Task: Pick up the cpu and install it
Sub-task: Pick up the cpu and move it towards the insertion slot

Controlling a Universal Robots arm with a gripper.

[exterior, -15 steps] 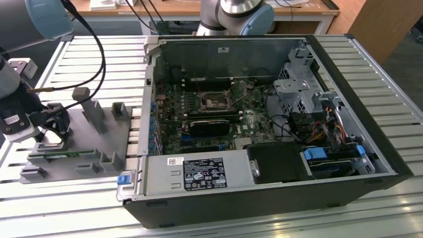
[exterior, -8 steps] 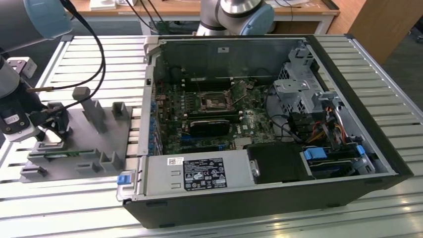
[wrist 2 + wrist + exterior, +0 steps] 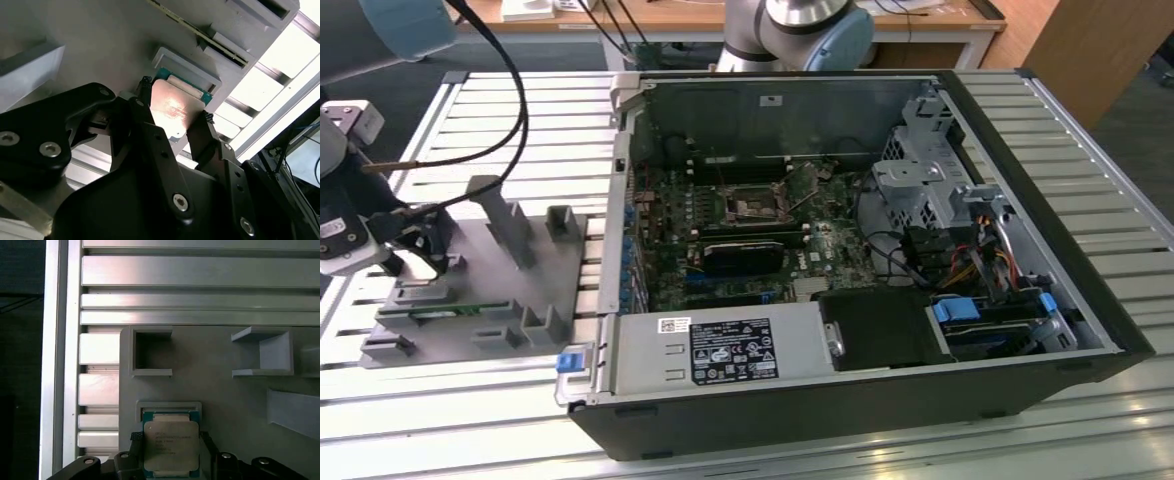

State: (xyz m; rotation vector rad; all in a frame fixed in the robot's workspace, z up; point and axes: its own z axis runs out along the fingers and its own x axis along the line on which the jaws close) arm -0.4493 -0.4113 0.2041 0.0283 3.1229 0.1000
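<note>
A slatted metal counter [image 3: 1067, 120] carries an open computer case [image 3: 854, 410] lying on its side, its board [image 3: 787, 250] facing up with the socket [image 3: 754, 205] near the middle. Just beside the case, toward the exterior view's left, rests a grey fixture [image 3: 520, 290] of pockets and upright posts. The end effector [image 3: 416, 255] hangs low over the far left end of that fixture. In both wrist views the end effector [image 3: 170, 436] straddles the cpu [image 3: 171, 447] closely on two opposite sides; I cannot tell whether it is clenched on the chip or released. The cpu [image 3: 172, 112] lies flat in a shallow grey pocket of the fixture, metal lid up, a thin green rim showing along one edge. It is near enough square that no long axis stands out; its edges run parallel to the pocket's walls.
</note>
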